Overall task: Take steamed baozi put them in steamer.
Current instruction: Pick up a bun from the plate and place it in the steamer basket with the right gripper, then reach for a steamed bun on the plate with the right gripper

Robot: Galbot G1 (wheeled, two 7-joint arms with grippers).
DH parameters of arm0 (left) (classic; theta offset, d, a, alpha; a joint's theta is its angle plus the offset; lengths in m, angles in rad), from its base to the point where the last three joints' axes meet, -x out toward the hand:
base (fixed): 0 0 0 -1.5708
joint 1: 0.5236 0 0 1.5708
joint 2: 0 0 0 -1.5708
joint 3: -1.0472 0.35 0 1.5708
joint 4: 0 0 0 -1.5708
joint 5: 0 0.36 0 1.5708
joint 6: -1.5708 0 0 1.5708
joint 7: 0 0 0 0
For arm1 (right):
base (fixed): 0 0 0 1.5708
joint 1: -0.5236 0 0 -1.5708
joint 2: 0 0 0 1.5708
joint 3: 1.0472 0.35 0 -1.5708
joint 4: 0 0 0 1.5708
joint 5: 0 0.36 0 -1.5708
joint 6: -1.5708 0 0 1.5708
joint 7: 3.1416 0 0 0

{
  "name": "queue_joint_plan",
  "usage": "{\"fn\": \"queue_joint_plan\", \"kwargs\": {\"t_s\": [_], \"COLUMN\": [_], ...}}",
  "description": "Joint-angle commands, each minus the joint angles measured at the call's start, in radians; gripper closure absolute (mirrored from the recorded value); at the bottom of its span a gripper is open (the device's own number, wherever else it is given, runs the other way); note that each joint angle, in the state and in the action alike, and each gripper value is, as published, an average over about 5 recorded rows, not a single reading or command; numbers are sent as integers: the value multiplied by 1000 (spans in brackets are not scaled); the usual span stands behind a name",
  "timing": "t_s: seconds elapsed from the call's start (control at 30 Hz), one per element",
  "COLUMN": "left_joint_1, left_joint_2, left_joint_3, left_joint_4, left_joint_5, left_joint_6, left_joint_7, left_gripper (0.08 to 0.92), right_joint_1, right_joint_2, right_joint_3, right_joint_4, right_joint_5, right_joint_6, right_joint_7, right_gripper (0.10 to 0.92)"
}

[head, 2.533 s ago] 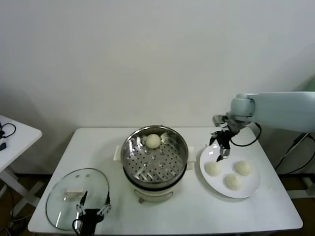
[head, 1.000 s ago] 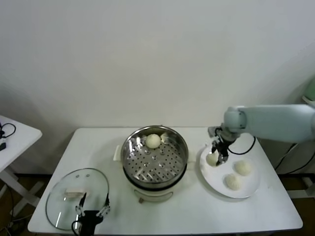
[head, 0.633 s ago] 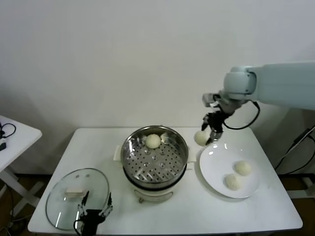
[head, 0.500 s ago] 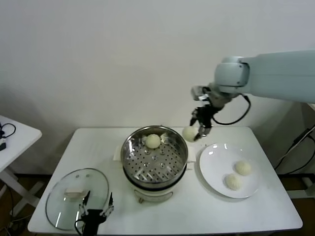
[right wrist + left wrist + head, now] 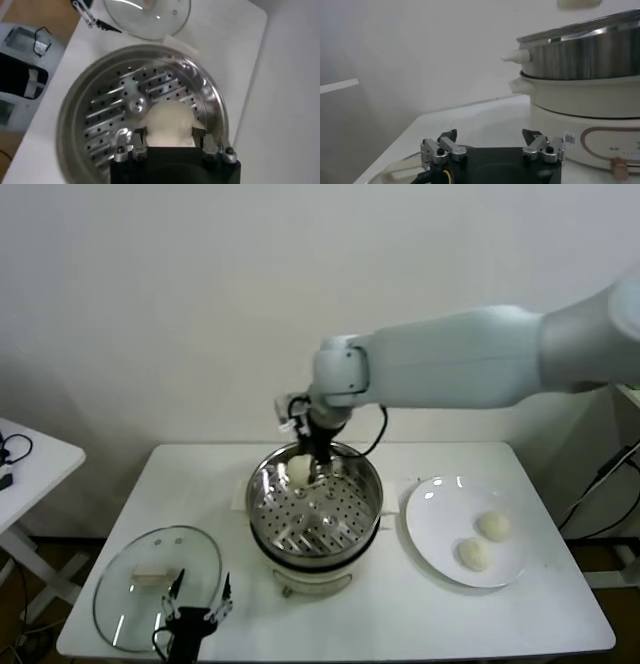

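Since half a second ago the right arm has swung from above the gap between plate and pot to a position over the far side of the steamer, carrying one baozi off the plate; two and a half seconds ago that bun lay with two others on the plate. The right pincer is clenched on this carried baozi, which the right wrist view shows held between the jaws directly above the perforated tray, near the far wall of the pot. In the head view the bun appears as a pale round shape at the pincer tip; the baozi placed earlier in that same area cannot be told apart from it here, being hidden behind the pincer and the carried bun. The transfer is judged to be at the release stage: lowering and opening would seat the second bun. The white plate on the counter holds the two remaining baozi and, apart from each other. The glass lid lies on the counter beside the steamer. The left pincer is parked with its jaws spread wide, grasping nothing, low at the counter's near edge beside the lid.
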State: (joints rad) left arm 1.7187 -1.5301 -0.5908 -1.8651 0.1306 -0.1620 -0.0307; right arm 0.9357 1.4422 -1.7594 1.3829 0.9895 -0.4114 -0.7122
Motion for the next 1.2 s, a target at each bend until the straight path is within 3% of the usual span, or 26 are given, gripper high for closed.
{"fn": "queue_joint_plan", "kwargs": {"t_s": [0.03,0.53,0.7,0.87,1.0,1.2], "left_joint_1": [-4,-14,-9,-2,2,1], "left_joint_2": [1,-1,-1,-3,-5,-8], "left_joint_3": [2,3,3,4,9,18], "left_joint_4": [6,14,5,-6,-16,-24], "left_joint_5": [4,3,3,5,9,15], "left_joint_6": [2,4,6,6,8,10], "left_joint_7": [1,1,2,2,2,2], "left_gripper": [177,177,177,177,177,177], "right_joint_1": [-174,-209,-147,-1,202,386], "right_joint_2": [162,195,146,13,-173,-478], "right_joint_3": [40,18,12,-34,-155,-418], "right_joint_4": [-140,-183,-131,-4,140,273], "right_joint_5": [-50,-111,-105,-74,-63,-163], "right_joint_6": [-25,-1,27,76,134,206], "right_joint_7": [49,32,8,-58,-158,-250], "right_gripper": [406,390,287,208,203,202]}}
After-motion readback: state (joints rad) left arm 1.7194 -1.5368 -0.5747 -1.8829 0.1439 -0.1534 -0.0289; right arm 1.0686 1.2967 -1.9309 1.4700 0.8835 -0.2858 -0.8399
